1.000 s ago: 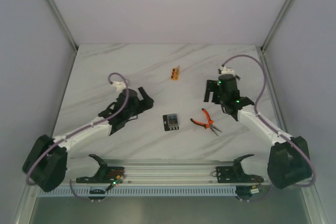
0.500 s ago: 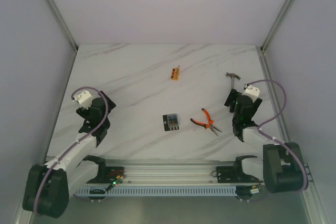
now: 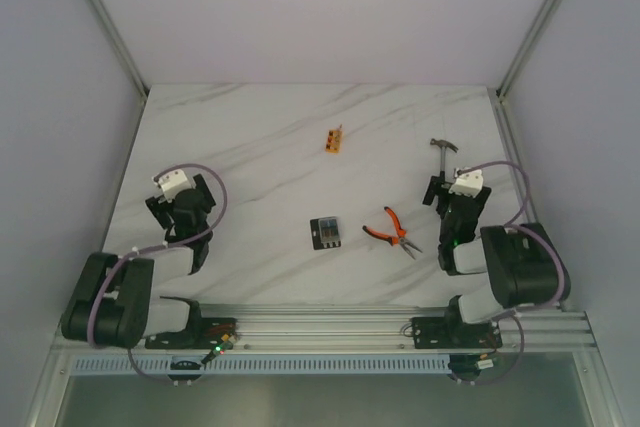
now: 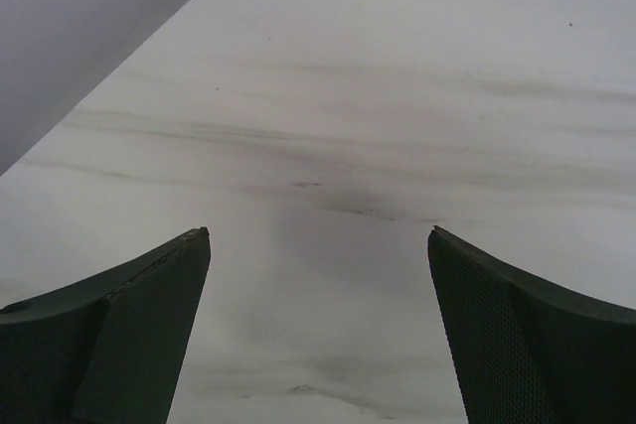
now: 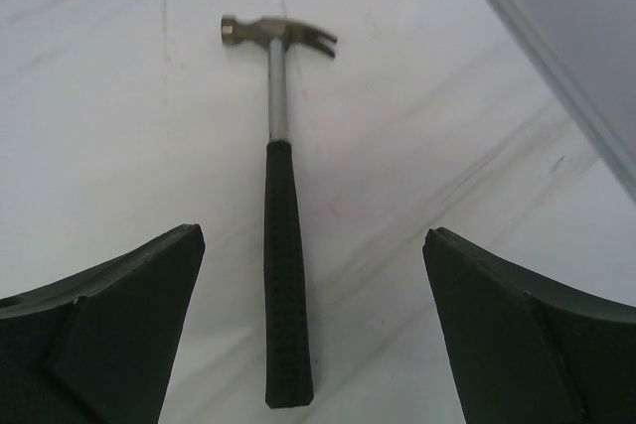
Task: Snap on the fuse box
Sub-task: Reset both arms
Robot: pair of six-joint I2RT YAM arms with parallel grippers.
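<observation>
The fuse box [image 3: 325, 232], a small black block with tiny coloured marks on top, lies flat on the white marble table [image 3: 270, 137] near its middle. It shows in neither wrist view. My left gripper [image 3: 178, 199] is folded back at the near left, open and empty; in the left wrist view [image 4: 318, 245] only bare table lies between its fingers. My right gripper [image 3: 448, 192] is folded back at the near right, open and empty. In the right wrist view [image 5: 313, 240] the hammer's handle lies on the table between its fingers, untouched.
Orange-handled pliers [image 3: 392, 230] lie right of the fuse box. A small orange block [image 3: 334, 138] sits further back. A hammer [image 3: 443, 147] [image 5: 278, 206] lies just beyond my right gripper. An aluminium rail [image 3: 330, 332] runs along the near edge. Walls close off the left, right and back.
Both arms have pulled back from over the table toward their bases and folded up. The fuse box, pliers and orange block have not moved; the hammer has come into sight.
</observation>
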